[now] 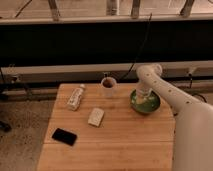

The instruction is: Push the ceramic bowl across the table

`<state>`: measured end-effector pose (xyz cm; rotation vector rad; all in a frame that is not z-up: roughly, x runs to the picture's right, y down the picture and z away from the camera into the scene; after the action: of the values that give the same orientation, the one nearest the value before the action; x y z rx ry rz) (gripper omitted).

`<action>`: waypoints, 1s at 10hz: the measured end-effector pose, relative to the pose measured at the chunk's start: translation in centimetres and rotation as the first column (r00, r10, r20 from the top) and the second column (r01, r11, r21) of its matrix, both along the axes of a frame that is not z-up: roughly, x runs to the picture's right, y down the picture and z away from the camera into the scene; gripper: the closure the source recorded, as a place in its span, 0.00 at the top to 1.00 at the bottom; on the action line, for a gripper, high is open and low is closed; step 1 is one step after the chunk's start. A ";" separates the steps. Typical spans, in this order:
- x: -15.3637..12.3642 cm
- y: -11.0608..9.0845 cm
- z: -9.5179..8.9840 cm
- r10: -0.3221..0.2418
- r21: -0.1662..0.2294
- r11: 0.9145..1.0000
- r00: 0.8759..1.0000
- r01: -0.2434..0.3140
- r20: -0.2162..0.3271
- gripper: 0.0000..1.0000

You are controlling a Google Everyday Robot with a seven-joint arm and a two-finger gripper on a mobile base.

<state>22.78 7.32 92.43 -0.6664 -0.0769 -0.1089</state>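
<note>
The green ceramic bowl (145,102) sits near the right edge of the light wooden table (115,135), towards the back. My white arm reaches in from the right and bends down over the bowl. The gripper (142,96) is low inside or on the bowl's left part, and hides part of it.
A white mug (108,86) with dark contents stands just left of the bowl. A clear plastic bottle (76,97) lies at the back left. A pale packet (96,116) lies mid-table. A black phone (64,136) lies front left. A dark wall and cables run behind the table.
</note>
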 end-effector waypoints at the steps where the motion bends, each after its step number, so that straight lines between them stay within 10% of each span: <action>1: -0.2 0.2 0.2 -0.001 -0.007 1.000 1.000 0.001 0.002 0.03; 4: 0.0 0.4 0.4 0.010 -0.023 1.000 1.000 -0.010 -0.001 0.06; 8: 0.2 0.7 0.0 0.046 -0.047 0.998 0.998 -0.043 0.047 0.36; 10: -2.3 2.1 -1.1 -0.042 -0.040 0.998 0.996 0.046 0.082 0.24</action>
<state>20.45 9.39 91.37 -0.7058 -0.1431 -0.1772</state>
